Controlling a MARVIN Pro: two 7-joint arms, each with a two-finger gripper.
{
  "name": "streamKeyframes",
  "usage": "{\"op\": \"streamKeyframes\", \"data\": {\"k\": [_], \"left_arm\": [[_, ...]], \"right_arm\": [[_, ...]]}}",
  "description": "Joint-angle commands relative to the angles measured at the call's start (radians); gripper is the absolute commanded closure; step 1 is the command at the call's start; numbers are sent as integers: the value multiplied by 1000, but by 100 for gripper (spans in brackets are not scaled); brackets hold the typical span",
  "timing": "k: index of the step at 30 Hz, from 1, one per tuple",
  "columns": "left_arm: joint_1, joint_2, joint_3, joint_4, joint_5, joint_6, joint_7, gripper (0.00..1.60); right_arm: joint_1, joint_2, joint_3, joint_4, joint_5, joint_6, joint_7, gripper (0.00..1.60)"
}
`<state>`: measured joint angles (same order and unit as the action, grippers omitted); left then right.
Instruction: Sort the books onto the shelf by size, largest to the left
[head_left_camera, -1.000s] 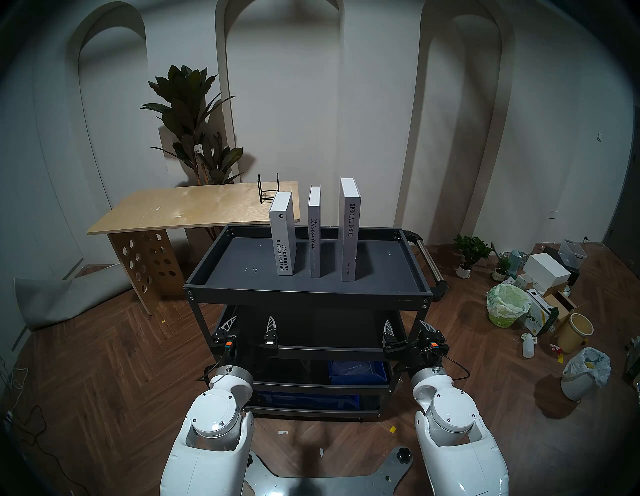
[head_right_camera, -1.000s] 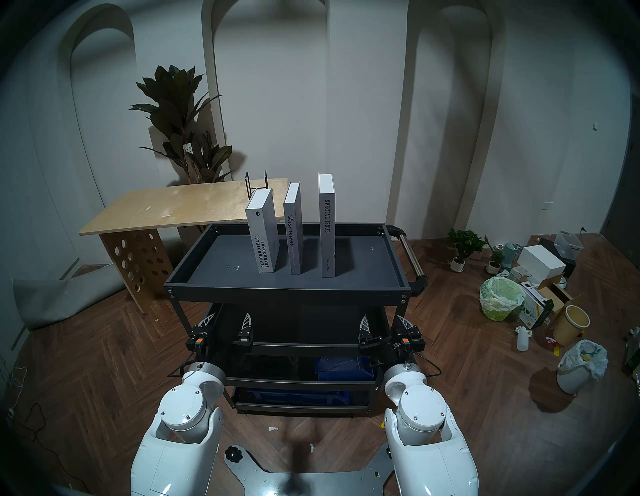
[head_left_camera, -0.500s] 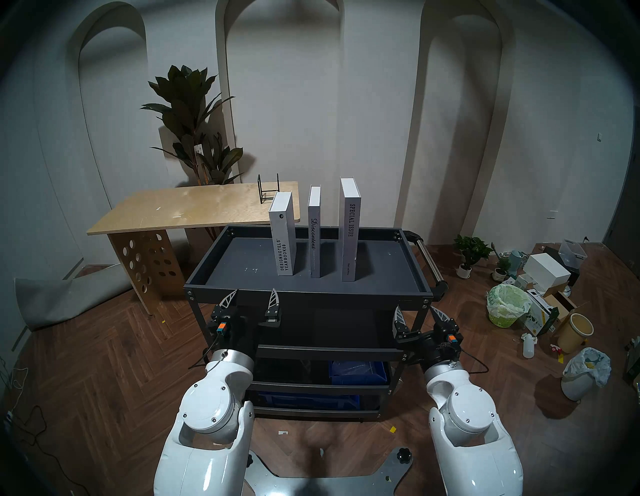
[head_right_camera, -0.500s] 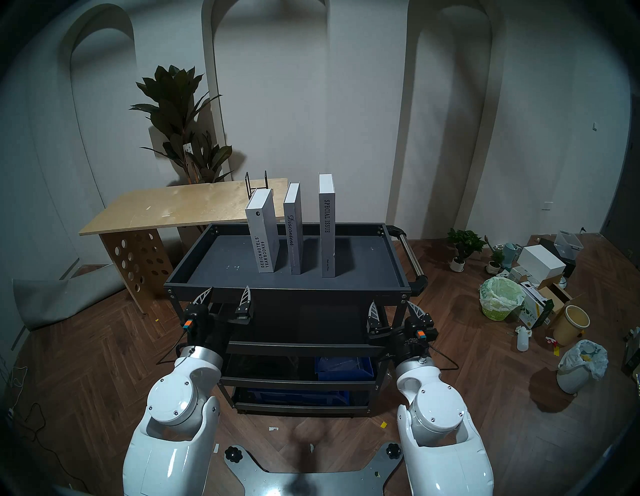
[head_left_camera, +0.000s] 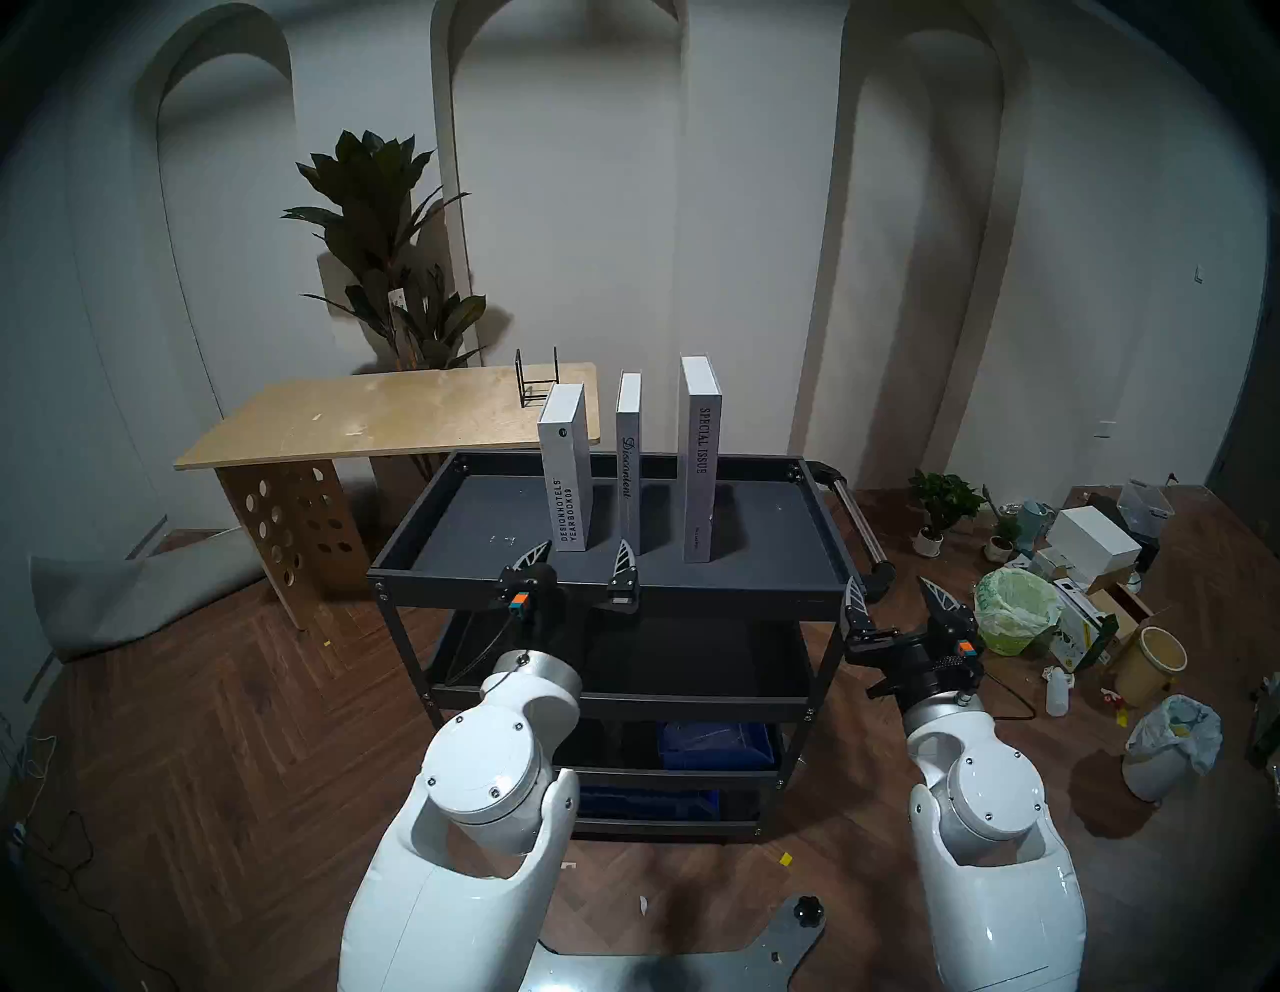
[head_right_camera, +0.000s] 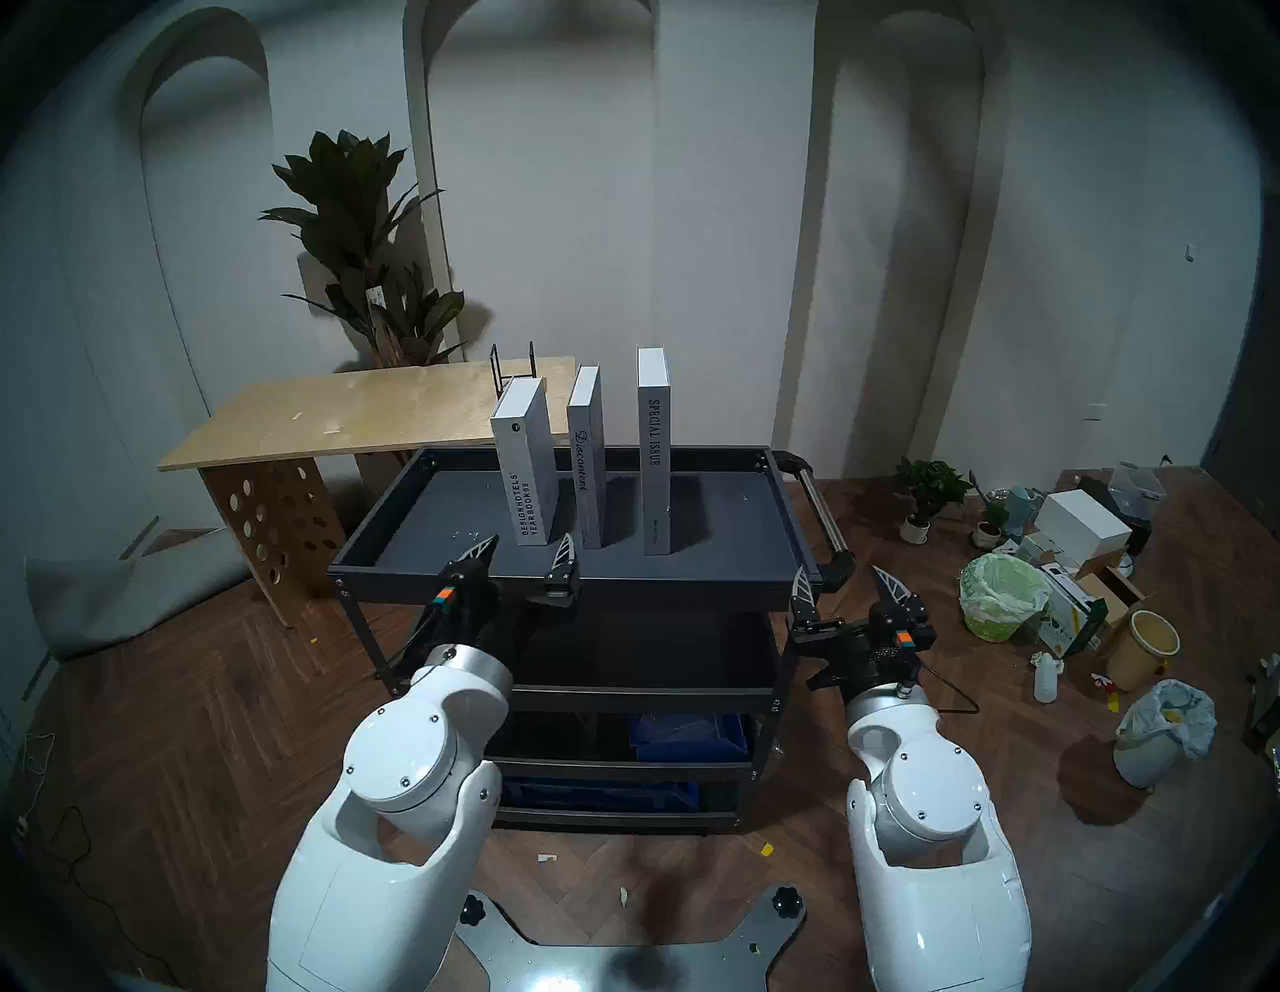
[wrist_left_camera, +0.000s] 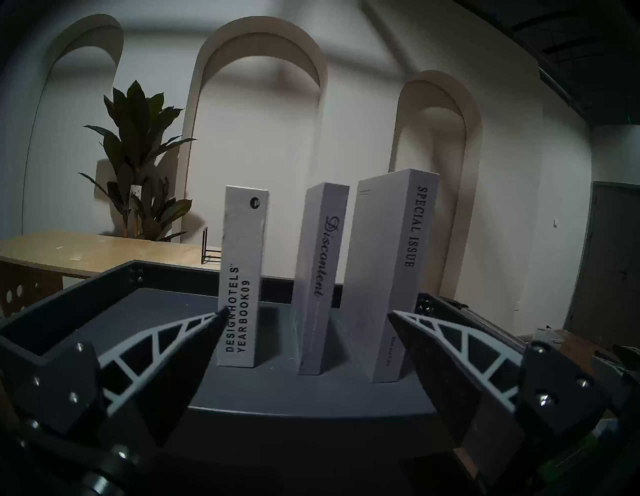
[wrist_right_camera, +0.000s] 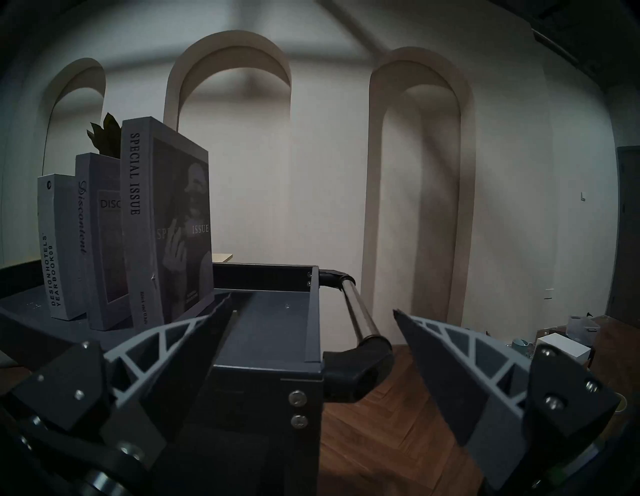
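Observation:
Three grey books stand upright and apart on the dark-grey top tray (head_left_camera: 478, 533) of the black cart. From left to right they are "DESIGNHOTELS YEARBOOK09" (head_left_camera: 566, 478), thin "Discontent" (head_left_camera: 627, 471) and the tallest, "SPECIAL ISSUE" (head_left_camera: 698, 464). My left gripper (head_left_camera: 582, 554) is open and empty at the tray's front rim, in front of the two left books (wrist_left_camera: 242, 277). My right gripper (head_left_camera: 897, 592) is open and empty beside the tray's front right corner (wrist_right_camera: 313, 346), near the cart handle (wrist_right_camera: 360, 311).
A light plywood table (head_left_camera: 346, 422) with a small black wire rack (head_left_camera: 537, 381) stands behind the cart on the left, with a tall plant (head_left_camera: 388, 242) behind it. Bins, boxes and pots (head_left_camera: 1080, 589) litter the floor at right. Blue bins (head_left_camera: 713, 745) sit on the cart's lower tiers.
Both arms have risen from the cart's lower tier to the height of the top tray. The left gripper moved right, the right gripper moved outward to the right. The books have not moved.

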<state>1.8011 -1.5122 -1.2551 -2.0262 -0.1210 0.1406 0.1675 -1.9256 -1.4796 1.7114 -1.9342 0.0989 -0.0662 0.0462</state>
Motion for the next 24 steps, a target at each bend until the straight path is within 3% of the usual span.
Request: {"op": "streamKeyframes", "data": {"k": [1,3,5,7,24], "left_arm": [[-114,10,74,-7,0,2,73,0],[-119,11,88,-2,2,0,86,0],[-210,-5,121,53,-6,18,119,0],[-166,3,114,26,0,7,114,0],[-337,-72,146,197,77,9,197,0]], "right_arm": [[44,15,39,-2,20,-22,1,0],[50,19,50,3,27,-21,3,0],[56,22,63,10,36,-22,4,0],[56,23,69,13,39,-23,4,0],[66,35,133,34,81,-31,12,0]]}}
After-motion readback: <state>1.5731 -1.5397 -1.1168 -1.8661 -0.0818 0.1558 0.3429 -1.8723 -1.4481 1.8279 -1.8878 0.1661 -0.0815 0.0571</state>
